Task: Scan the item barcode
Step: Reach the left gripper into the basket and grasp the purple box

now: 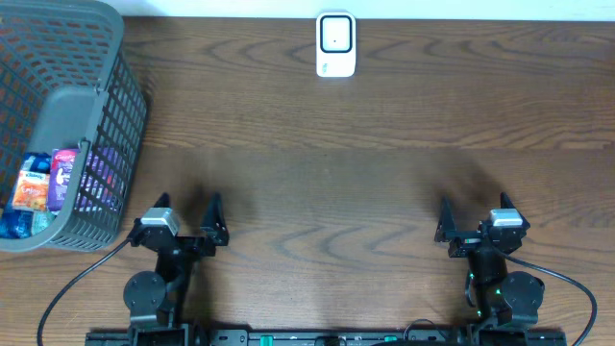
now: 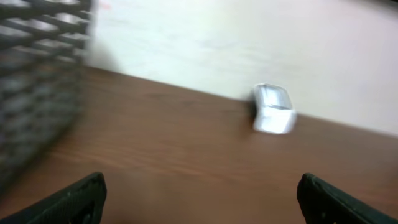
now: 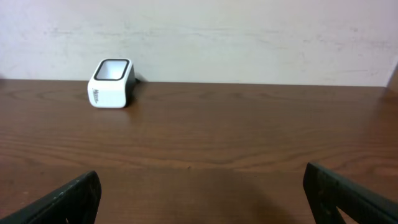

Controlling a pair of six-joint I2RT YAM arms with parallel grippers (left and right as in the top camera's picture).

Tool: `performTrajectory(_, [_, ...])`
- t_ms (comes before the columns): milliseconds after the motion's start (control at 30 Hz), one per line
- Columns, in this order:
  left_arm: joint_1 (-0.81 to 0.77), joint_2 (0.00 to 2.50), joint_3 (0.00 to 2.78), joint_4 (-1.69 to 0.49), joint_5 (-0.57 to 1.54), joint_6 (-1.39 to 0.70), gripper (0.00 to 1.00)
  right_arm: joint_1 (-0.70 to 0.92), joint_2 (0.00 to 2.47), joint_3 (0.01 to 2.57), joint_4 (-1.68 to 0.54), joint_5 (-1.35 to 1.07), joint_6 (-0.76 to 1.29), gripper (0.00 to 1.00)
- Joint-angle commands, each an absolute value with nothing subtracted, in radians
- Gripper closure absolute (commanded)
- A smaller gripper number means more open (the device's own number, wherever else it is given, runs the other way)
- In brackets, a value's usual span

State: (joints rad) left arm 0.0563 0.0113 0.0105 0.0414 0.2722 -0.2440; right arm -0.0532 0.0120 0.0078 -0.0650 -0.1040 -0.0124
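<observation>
**Both end effectors open, packets in the basket**

The left end effector (image 1: 185,211) is held up above the near edge of the dark brown wooden counter (image 1: 307,173). Its jaws are spread wide with nothing between them. The right end effector (image 1: 474,219) sits the same way on the other side, jaws wide apart and holding nothing.

The grey plastic mesh basket (image 1: 108,115) stands at the far left of the counter, just beyond the left end effector. Inside it, at its near end, an orange packet (image 1: 31,189) and a pink packet (image 1: 63,171) lie side by side among other coloured wrappers. Their barcodes cannot be made out.

The white box-shaped barcode scanner (image 1: 335,44) stands at the far edge of the counter, near the middle and against the pale wall (image 3: 249,37). It is well apart from the basket and from both arms. The left wrist view is blurred.
</observation>
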Motion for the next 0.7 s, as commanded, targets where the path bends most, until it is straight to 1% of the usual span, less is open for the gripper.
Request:
performTrajectory(0, [0.061, 0.01, 0.004, 0.075, 0.425, -0.434, 0.02, -0.058, 0.007, 0.006, -0.067, -0.11, -0.027, 0.01])
performTrajectory(100, [0.062, 0.01, 0.006, 0.219, 0.543, -0.505, 0.02, -0.058, 0.007, 0.006, -0.067, -0.11, -0.027, 0.01])
performTrajectory(167, [0.062, 0.01, 0.027, 0.286, 0.569, -0.524, 0.02, -0.058, 0.007, 0.006, -0.067, -0.11, -0.027, 0.01])
performTrajectory(367, [0.062, 0.054, 0.194, 0.255, 0.546, -0.52, 0.02, -0.058, 0.007, 0.006, -0.067, -0.11, -0.027, 0.01])
performTrajectory(433, [0.062, 0.109, 0.282, 0.19, 0.518, -0.476, 0.02, -0.058, 0.007, 0.006, -0.067, -0.11, -0.027, 0.01])
performTrajectory(533, [0.062, 0.254, 0.475, -0.053, 0.441, -0.382, 0.02, -0.058, 0.007, 0.006, -0.067, -0.11, -0.027, 0.01])
performTrajectory(600, [0.062, 0.349, 0.582, -0.173, 0.463, -0.291, 0.02, -0.058, 0.007, 0.006, -0.067, -0.11, -0.027, 0.01])
performTrajectory(633, [0.062, 0.42, 0.642, -0.207, 0.49, -0.241, 0.02, -0.058, 0.007, 0.006, -0.067, -0.11, -0.027, 0.01])
performTrajectory(667, [0.062, 0.447, 0.661, -0.206, 0.49, -0.241, 0.02, -0.058, 0.007, 0.006, -0.067, -0.11, -0.027, 0.01])
